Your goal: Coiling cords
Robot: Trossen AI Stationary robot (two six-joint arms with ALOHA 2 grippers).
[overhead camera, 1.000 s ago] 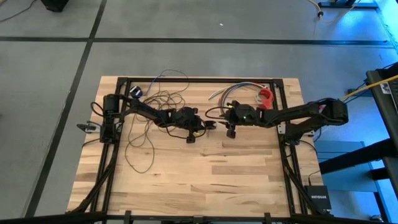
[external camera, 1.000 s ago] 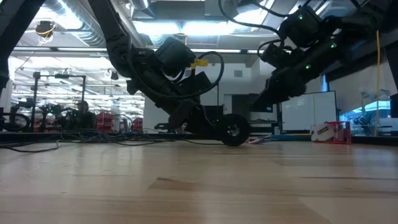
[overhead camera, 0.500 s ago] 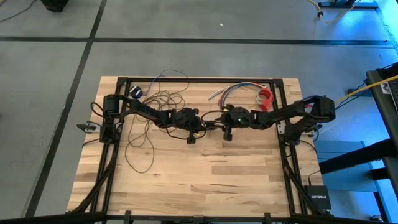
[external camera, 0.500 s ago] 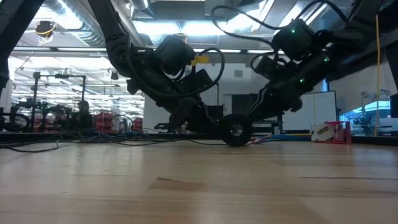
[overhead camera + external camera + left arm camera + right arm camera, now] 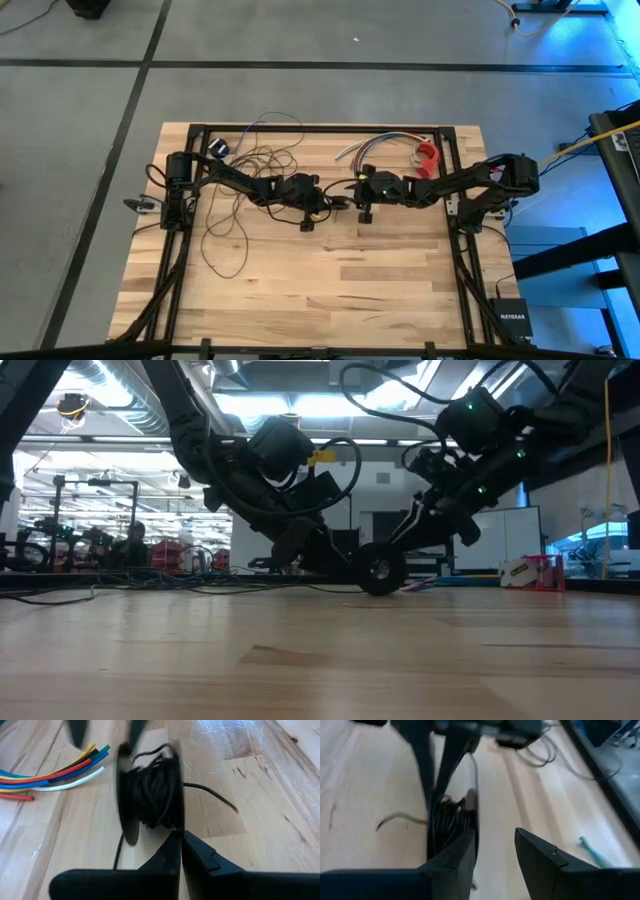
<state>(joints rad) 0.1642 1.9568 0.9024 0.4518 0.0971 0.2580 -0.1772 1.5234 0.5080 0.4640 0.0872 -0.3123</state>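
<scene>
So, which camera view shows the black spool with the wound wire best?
The left wrist view: the spool fills it, windings clearly visible. The right wrist view shows it blurred, the low view only side-on as a wheel, the high view hides it between the arms.

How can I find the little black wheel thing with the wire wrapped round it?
Look at the middle of the wooden table, where the two grippers meet. The spool stands on edge there, between the shut left gripper and the open right gripper. It is black and wound with dark cord, unlike the coloured wires nearby.

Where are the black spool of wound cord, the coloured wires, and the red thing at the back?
cord spool [image 5: 150,795], left wrist view, wound cord.
coloured wires [image 5: 45,772], left wrist view, mid-bundle.
red object [image 5: 428,154], high view, its centre.
</scene>
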